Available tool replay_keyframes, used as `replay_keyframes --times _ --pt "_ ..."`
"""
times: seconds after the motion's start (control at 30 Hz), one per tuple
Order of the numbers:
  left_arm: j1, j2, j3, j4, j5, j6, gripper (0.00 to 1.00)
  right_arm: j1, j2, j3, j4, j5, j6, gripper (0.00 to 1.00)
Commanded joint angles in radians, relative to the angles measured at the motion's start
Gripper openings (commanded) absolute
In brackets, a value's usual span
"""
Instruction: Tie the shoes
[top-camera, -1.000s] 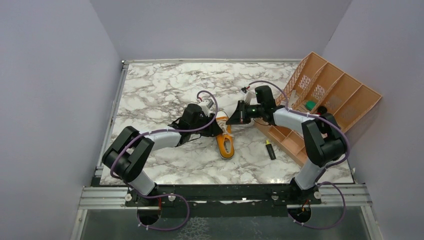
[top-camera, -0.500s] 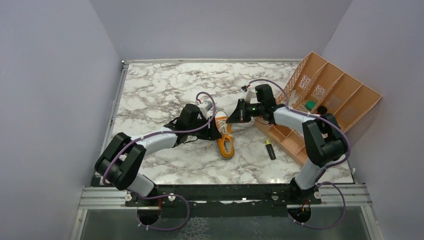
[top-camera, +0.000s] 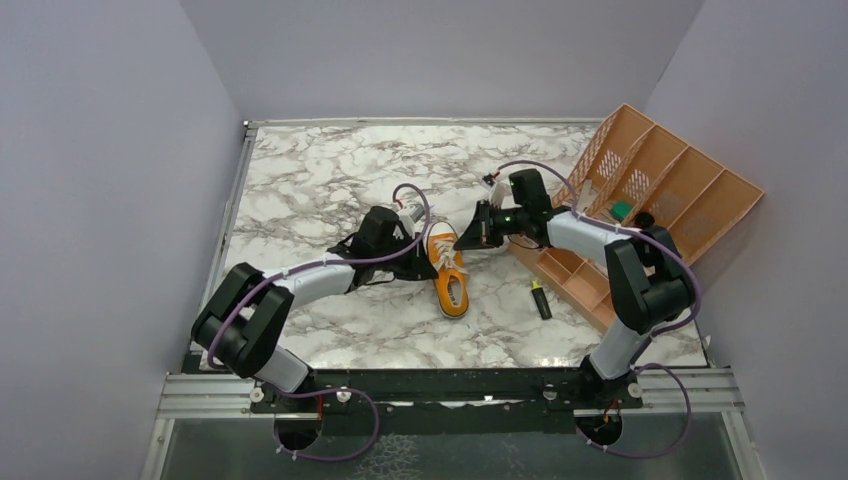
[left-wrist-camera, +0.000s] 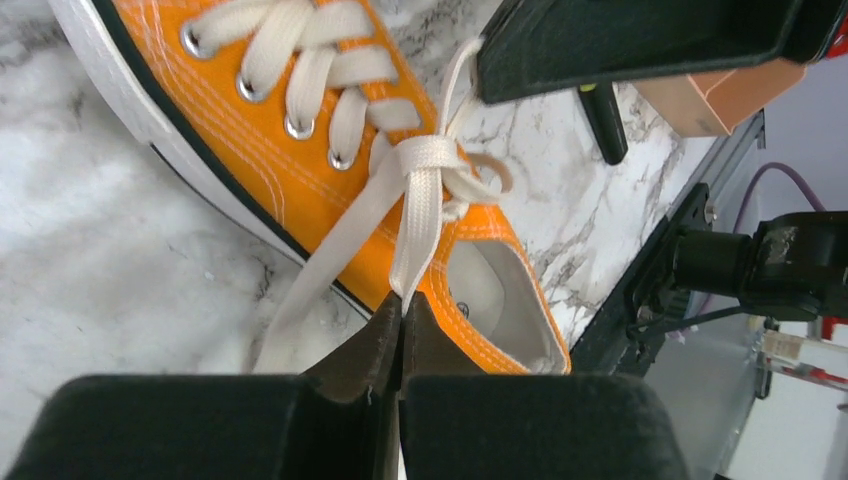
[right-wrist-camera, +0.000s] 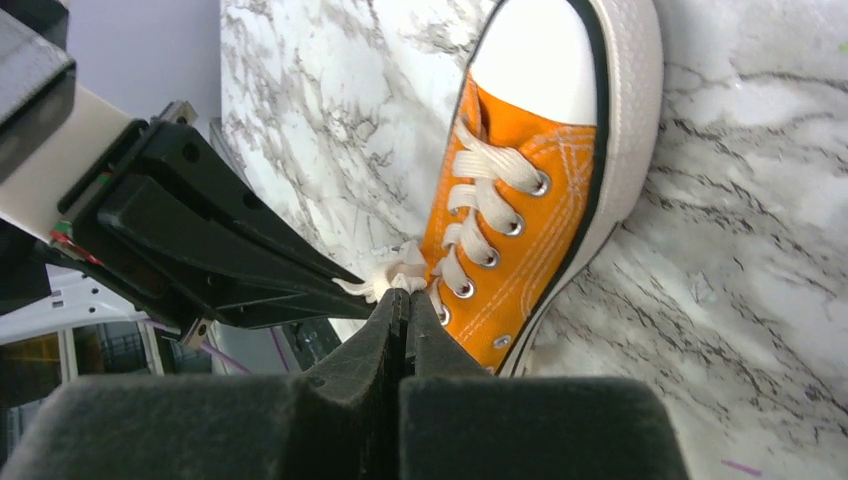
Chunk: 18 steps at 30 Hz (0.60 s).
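The orange sneaker with white sole and toe cap lies at mid-table, toe toward the far edge. My left gripper is at its left side, shut on a flat white lace that runs taut up to the knot over the tongue. My right gripper is at the shoe's right side, shut on the other lace strand by the top eyelets. In the right wrist view the sneaker shows lace crossings and the toe cap. A small loop shows beside the knot.
An orange plastic desk organizer lies tipped at the right, with a green item inside. A dark marker with a yellow tip lies on the marble table right of the shoe. Walls enclose the table.
My left gripper has moved slightly toward the near edge. The right gripper has shifted slightly. The laces are pulled tighter at the knot.
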Motion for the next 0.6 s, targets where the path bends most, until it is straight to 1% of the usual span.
replay_keyframes --times 0.0,0.13,0.23,0.4,0.57 --pt "0.002 -0.046 -0.082 -0.022 0.102 -0.068 0.00 0.000 -0.024 0.027 -0.108 0.094 0.025 0.01" --pt "0.003 -0.082 -0.152 -0.027 0.155 -0.083 0.00 0.000 -0.079 0.013 -0.130 0.180 0.076 0.00" --pt "0.002 -0.076 -0.175 -0.047 0.150 -0.075 0.00 0.000 -0.097 -0.001 -0.134 0.237 0.087 0.00" --pt "0.002 -0.006 -0.137 -0.143 0.103 -0.064 0.00 -0.023 -0.145 -0.057 -0.104 0.336 0.122 0.01" --pt "0.003 -0.032 -0.151 -0.253 -0.019 -0.082 0.00 -0.043 -0.160 -0.070 -0.119 0.396 0.136 0.01"
